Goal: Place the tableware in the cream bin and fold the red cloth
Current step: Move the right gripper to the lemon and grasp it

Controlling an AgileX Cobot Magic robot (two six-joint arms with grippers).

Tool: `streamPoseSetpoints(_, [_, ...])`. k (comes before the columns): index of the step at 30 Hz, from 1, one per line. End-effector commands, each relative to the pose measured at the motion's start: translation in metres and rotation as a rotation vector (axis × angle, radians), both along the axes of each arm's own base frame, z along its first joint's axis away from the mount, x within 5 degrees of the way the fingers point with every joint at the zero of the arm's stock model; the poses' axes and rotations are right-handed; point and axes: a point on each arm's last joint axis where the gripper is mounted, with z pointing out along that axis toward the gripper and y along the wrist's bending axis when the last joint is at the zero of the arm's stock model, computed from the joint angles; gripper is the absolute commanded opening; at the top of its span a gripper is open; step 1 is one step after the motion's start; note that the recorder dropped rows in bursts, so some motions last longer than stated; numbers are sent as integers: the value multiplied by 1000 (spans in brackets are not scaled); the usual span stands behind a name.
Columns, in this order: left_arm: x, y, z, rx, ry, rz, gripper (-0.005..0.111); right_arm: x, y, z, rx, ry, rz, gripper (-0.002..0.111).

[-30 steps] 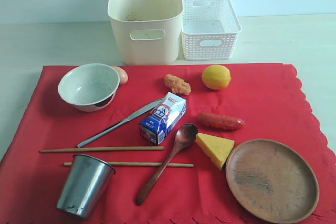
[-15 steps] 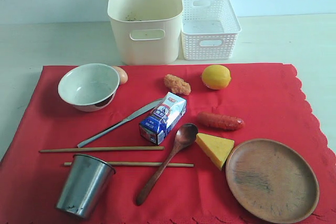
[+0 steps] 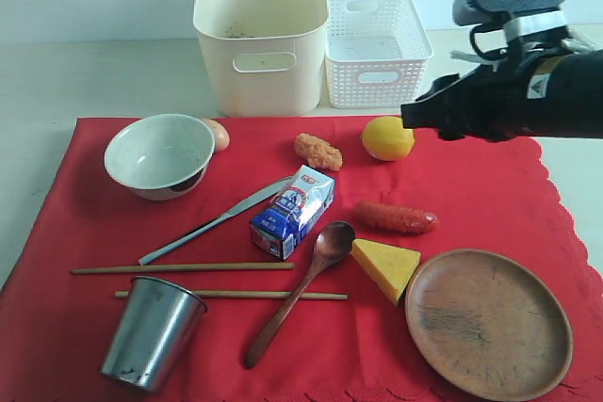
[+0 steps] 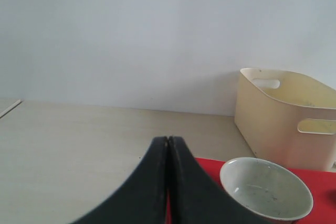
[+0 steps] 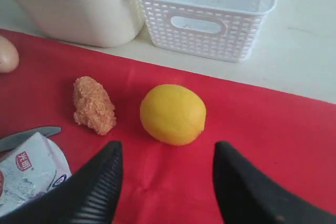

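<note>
Showing one each: red cloth (image 3: 490,195), bowl (image 3: 158,152), steel cup (image 3: 151,331), table knife (image 3: 217,220), wooden spoon (image 3: 297,294), wooden plate (image 3: 488,322), lemon (image 3: 387,137), egg (image 3: 219,135), sausage (image 3: 396,217), cheese wedge (image 3: 384,266), milk carton (image 3: 293,212), fried nugget (image 3: 317,151), cream bin (image 3: 264,87), white lattice basket (image 3: 377,87). Two chopsticks (image 3: 179,268) are also showing.

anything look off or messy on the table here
Nothing is spilled, but the steel cup is tipped over. The only other oddity is the dark specks inside the cream bin and the pale bowl, which look like grime or wear.
</note>
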Motion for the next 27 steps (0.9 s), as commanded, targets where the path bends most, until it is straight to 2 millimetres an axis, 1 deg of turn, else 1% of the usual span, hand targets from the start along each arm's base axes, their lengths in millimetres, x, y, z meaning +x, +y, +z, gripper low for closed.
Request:
streamPoseSetpoints(1, [0, 0, 0, -4, -6, 0, 3, 21, 11, -13, -76, 14, 66, 70])
streamPoseSetpoints(3, [0, 0, 0, -4, -6, 0, 3, 30, 15, -19, -87, 24, 73, 76])
streamPoseSetpoints(4, [0, 0, 0, -4, -6, 0, 3, 35, 17, -23, -100, 26, 84, 78])
streamPoseSetpoints(7, [0, 0, 0, -4, -6, 0, 3, 48, 22, -33, -146, 39, 121, 78])
streamPoseSetpoints(12, [0, 0, 0, -4, -6, 0, 3, 71, 30, -46, -222, 112, 167, 78])
streamPoseSetpoints(15, [0, 0, 0, -4, -6, 0, 3, 83, 35, -55, -233, 128, 173, 78])
streamPoseSetpoints(18, [0, 0, 0, -4, -6, 0, 3, 90, 38, -68, -245, 149, 182, 78])
streamPoseSetpoints(22, [0, 0, 0, -4, -6, 0, 3, 96, 41, -79, -274, 157, 212, 76])
streamPoseSetpoints(25, [0, 0, 0, -4, -6, 0, 3, 98, 42, -86, -279, 159, 218, 72])
streamPoseSetpoints(27, [0, 0, 0, -4, -6, 0, 3, 98, 42, -88, -281, 155, 222, 65])
